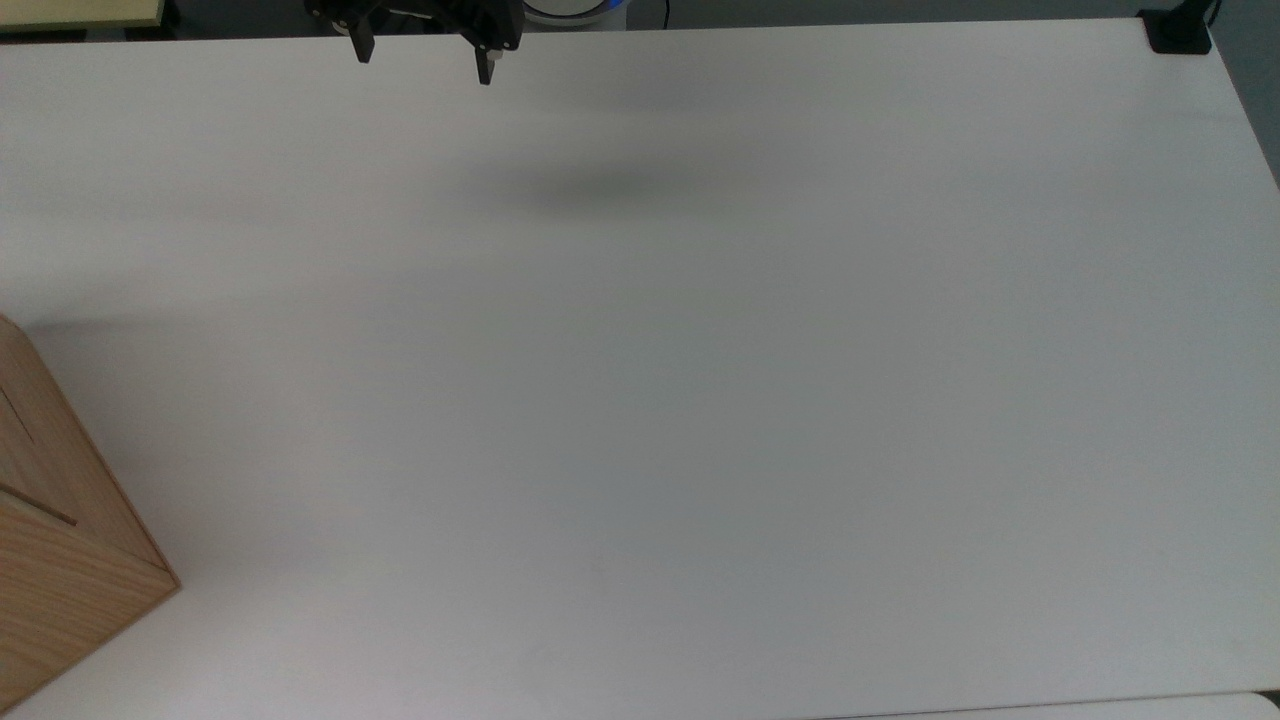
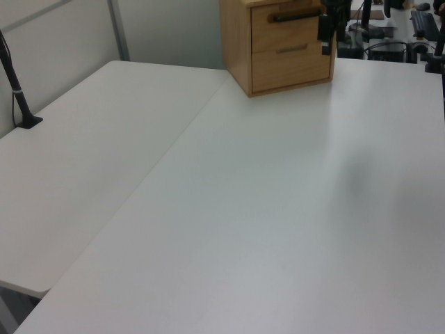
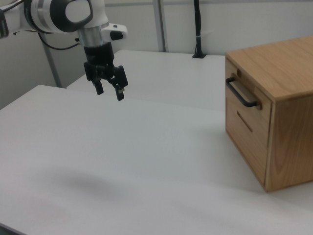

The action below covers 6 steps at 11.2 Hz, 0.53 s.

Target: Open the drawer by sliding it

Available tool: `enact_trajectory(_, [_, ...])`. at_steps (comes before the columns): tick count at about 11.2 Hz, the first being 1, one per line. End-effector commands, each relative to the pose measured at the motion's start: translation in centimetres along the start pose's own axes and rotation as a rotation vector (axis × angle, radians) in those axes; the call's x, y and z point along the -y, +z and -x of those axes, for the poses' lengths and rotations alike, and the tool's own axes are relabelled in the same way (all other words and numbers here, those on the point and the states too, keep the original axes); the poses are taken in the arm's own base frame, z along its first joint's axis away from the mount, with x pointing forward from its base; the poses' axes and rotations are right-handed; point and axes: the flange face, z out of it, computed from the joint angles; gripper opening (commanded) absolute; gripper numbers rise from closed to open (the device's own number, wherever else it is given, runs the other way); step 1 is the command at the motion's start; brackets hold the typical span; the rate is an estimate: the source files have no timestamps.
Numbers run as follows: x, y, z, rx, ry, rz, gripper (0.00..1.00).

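My end effector [image 3: 109,91] hangs released, fingers spread, above the tabletop [image 3: 127,161], holding nothing. The drawer [image 3: 243,104] sits shut in the cabinet [image 3: 286,73] at the right view's right edge, well apart.

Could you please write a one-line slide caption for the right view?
Open gripper hangs above the white table, well apart from the closed drawer with its black handle.

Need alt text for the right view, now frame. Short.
A robot arm's open gripper hangs above a white table at the right view's upper left, well away from a wooden cabinet at the right view's right. The cabinet's top drawer, with a black bar handle, looks shut.
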Motion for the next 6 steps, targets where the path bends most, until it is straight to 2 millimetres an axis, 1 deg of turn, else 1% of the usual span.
enact_trajectory(1, [-0.1,-0.3,0.2,0.005,-0.014,-0.019,1.00])
enact_trajectory(2, [0.0,0.6,-0.5,0.015,-0.018,-0.013,1.00])
enact_trajectory(3, [0.1,0.5,-0.9,0.008,-0.023,0.001,1.00])
enact_trajectory(4, [0.0,1.2,-1.4,0.020,-0.065,0.011,1.00])
enact_trajectory(5, [-0.1,1.5,-1.5,0.023,-0.151,0.021,1.00])
enact_trajectory(6, [-0.3,2.0,-2.1,0.016,-0.236,0.045,1.00])
